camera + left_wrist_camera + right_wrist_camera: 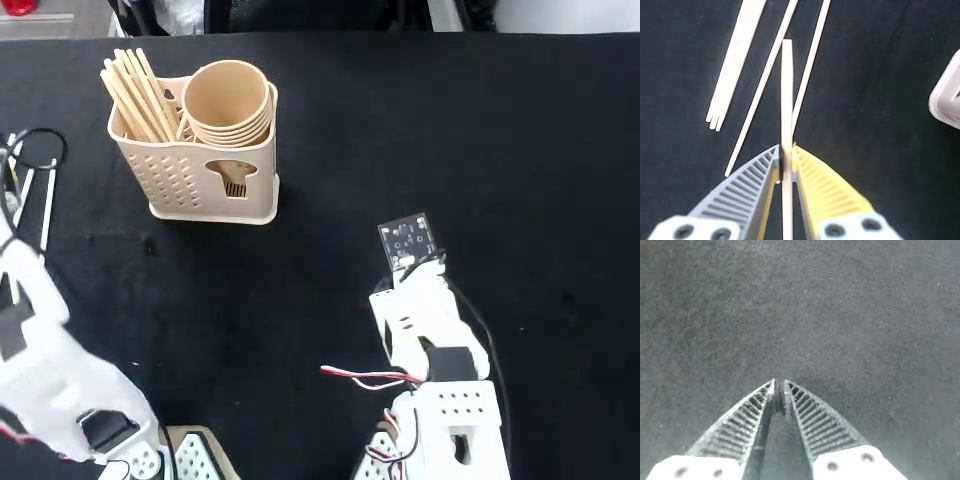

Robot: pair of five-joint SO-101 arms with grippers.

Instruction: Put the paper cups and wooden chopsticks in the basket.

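Black bench (480, 150) from above. A perforated beige basket (190, 185) stands upright at upper left, holding stacked paper cups (228, 100) beside a bundle of chopsticks (135, 95). Loose chopsticks (47, 205) lie at the left edge, near the left arm (50, 380). The right arm (430, 330) sits lower centre, well apart from the basket.

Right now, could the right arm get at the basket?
Probably yes: nothing stands on the table between the right gripper and the basket, and the gripper holds nothing. Whether it stretches that far is unclear.
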